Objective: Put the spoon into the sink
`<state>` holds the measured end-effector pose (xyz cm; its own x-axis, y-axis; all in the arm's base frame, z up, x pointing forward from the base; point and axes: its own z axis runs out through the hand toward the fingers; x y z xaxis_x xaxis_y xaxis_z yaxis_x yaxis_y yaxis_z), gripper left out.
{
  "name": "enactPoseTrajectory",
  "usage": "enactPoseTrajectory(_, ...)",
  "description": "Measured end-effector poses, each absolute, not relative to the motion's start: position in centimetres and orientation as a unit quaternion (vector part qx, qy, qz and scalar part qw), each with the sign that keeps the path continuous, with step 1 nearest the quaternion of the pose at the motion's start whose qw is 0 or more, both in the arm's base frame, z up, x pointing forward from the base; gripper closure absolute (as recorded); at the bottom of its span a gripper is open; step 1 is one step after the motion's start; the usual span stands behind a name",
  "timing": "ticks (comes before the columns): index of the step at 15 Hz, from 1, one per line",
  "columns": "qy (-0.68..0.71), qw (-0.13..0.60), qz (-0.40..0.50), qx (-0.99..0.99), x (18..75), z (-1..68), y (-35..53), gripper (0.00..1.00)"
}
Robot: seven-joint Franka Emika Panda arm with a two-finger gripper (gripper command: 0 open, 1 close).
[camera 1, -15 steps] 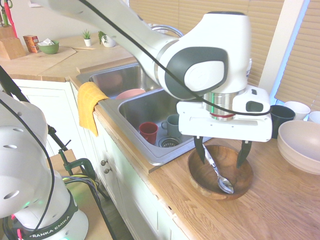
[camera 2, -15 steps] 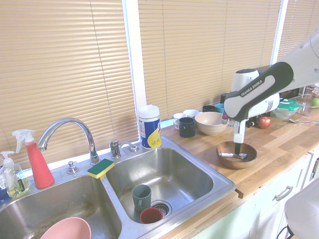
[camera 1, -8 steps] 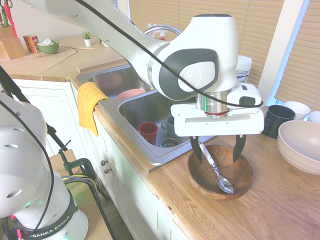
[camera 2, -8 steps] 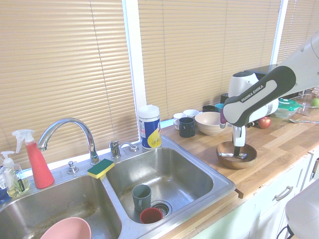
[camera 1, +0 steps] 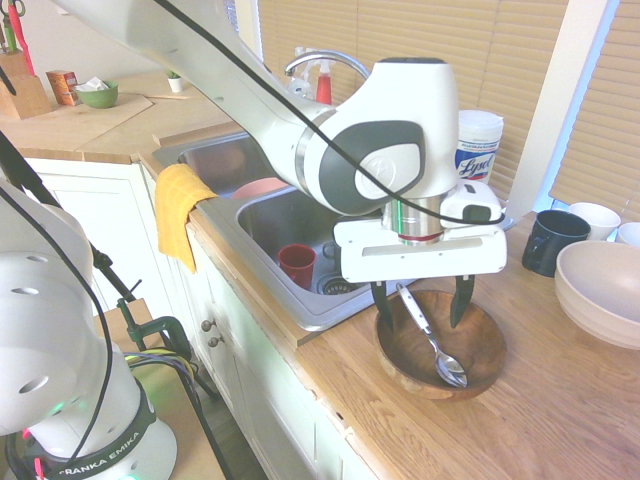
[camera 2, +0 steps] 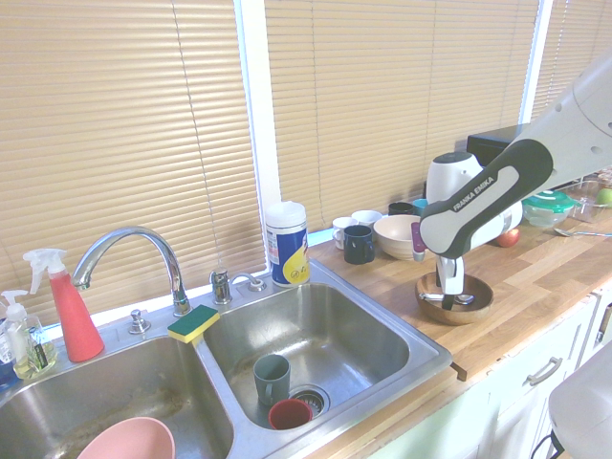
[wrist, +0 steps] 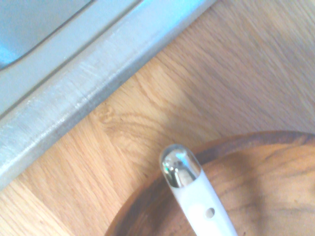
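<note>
Hovering over wooden bowl on table, hand is spread wide w/ nothing held, fingers either side of spoon. Spoon lies in bowl, handle twd sink, just beside it.

First exterior: counter's front, facing the window. Second exterior: left of sink, looking along it. Wrist: close overhead. Shared: wooden bowl.

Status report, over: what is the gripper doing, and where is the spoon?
Gripper open, fingers either side of spoon handle. Spoon lying in wooden bowl, not gripped. Sink beside bowl, cups inside, path clear.
</note>
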<state>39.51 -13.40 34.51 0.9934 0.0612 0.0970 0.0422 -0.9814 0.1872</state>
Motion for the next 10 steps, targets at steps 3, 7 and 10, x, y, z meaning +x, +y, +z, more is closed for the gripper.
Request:
enactPoseTrajectory(3, 0.026, 0.093, 0.053, 0.994, 39.48, 34.24, -13.48, 1.00)
enactPoseTrajectory(7, 0.022, 0.092, 0.055, 0.994, 39.13, 33.82, -13.70, 1.00)
enactPoseTrajectory(10, 0.022, 0.091, 0.054, 0.994, 39.03, 33.71, -13.70, 1.00)
